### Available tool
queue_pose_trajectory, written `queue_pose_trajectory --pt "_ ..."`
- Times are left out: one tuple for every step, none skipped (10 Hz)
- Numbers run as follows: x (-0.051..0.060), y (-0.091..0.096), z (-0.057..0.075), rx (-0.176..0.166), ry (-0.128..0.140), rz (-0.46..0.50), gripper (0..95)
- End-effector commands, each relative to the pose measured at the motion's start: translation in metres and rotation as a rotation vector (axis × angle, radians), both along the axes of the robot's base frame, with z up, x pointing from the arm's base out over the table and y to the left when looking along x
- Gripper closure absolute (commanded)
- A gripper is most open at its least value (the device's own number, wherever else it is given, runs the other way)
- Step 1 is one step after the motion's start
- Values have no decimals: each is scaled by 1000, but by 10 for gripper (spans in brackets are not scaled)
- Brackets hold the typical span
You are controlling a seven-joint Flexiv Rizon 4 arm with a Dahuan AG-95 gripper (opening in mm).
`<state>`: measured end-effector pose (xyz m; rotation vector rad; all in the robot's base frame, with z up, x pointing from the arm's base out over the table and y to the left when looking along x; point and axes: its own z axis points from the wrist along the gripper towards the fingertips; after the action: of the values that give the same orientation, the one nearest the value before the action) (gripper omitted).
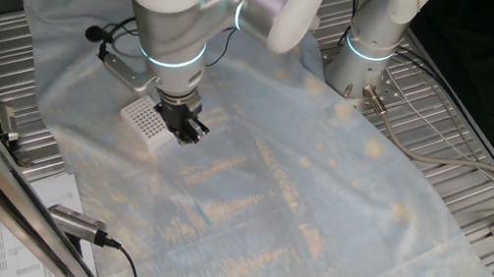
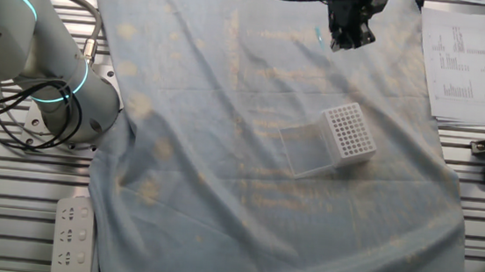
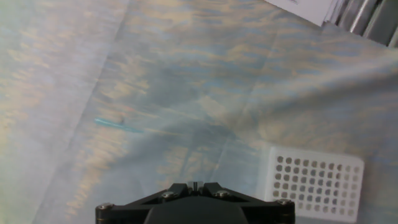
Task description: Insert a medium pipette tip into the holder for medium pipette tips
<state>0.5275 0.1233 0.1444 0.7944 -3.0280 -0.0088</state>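
Pipette tip (image 3: 117, 126) flat on cloth (image 3: 205, 74); gripper (image 1: 190, 132) apparently empty.

A thin, matt, pale blue-grey cloth (image 1: 317, 199), creased and blotched w/ tan stains, drapes a ribbed bare-metal table (image 1: 481, 166). The holder for medium pipette tips (image 2: 349, 131) looks like matt white plastic, its top a grid of holes, on a clear, faintly glossy plastic base. The medium pipette tip (image 3: 118, 125) is translucent teal plastic. The gripper (image 1: 190, 131) is matt black; the arm (image 1: 173, 8) is smooth satin silver-grey. Printed paper sheets (image 2: 464, 63) lie matt white.
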Motion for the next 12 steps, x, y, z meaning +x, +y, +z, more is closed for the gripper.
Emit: queue_pose_trajectory --pt "1 1 -1 -2 5 41 950" --pt "1 0 -1 -3 5 41 950" --pt "0 -1 -1 -2 12 64 950" --pt "0 -1 -1 -2 14 75 950" --pt "0 -1 -1 18 4 244 950" --pt "0 -1 -1 27 -4 331 950" --pt "0 -1 -1 26 -7 486 950" --pt "0 -1 -1 51 -18 559 950" --pt "0 0 -3 71 -24 629 950" --pt "1 10 -5 69 -24 665 950" --pt "1 19 -8 72 -26 685 950" --pt "0 38 -15 77 -30 721 950"
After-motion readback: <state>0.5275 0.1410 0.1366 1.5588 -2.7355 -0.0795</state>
